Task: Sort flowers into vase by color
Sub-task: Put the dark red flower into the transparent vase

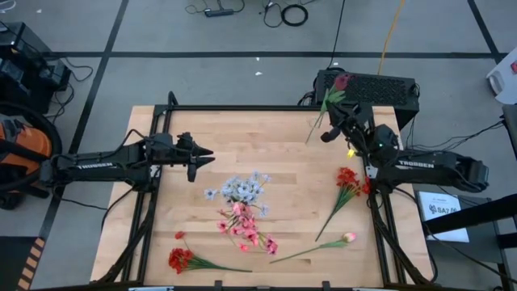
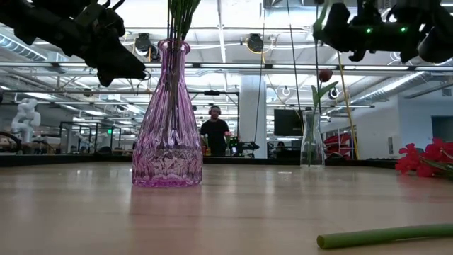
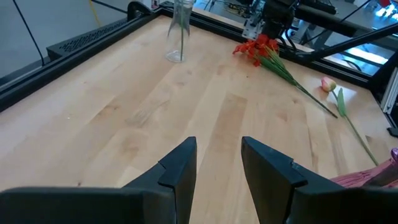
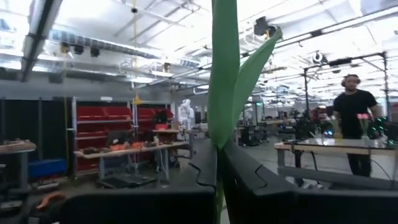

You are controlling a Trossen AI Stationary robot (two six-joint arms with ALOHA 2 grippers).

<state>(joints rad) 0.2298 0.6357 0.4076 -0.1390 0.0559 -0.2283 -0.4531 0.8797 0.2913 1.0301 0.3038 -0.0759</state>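
My right gripper [image 1: 329,131] hovers over the table's far right part, shut on a red bud flower [image 1: 340,82]. In the low view the flower's stalk runs down toward the clear vase [image 2: 309,140]; whether it is inside, I cannot tell. My left gripper [image 3: 219,146] is open and empty above the table's left part [image 1: 202,158]. The purple vase [image 2: 168,120] stands upright with green stems in it. Blue-white heads [image 1: 242,190] and pink heads [image 1: 246,228] cluster mid-table; which stand in that vase I cannot tell. My right gripper pinches the red bud flower between its two fingers at the leafy part of the stalk [image 4: 222,124]. The fingers lie level, pointing toward the table's far side, across the stalk. The flower is held up, tilted, with its head [image 2: 324,74] beyond the far edge.
A red spray [image 1: 348,181] lies near the right arm, a pink bud stem [image 1: 323,246] near the right front, and another red spray [image 1: 181,259] at the near left. A black box [image 1: 380,86] sits behind the far edge. A person [image 2: 214,131] stands far back.
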